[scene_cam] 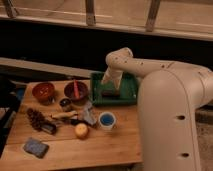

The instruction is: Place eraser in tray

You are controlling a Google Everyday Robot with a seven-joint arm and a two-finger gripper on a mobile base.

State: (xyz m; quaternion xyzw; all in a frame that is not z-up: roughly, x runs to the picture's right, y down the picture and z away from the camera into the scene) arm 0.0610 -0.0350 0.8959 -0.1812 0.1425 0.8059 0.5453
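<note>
The green tray (131,84) stands at the back right of the wooden table. A small dark bar, the eraser (111,93), lies inside the tray near its middle. My gripper (107,80) hangs at the end of the white arm over the tray's left part, above the eraser. I cannot tell whether it touches the eraser.
Two reddish-brown bowls (43,91) (76,91) stand left of the tray. A blue cup (106,120), a yellow ball (81,130), a pine cone (36,119), a small dark jar (65,104) and a blue-grey pad (36,147) lie on the table (115,145). My white body fills the right side.
</note>
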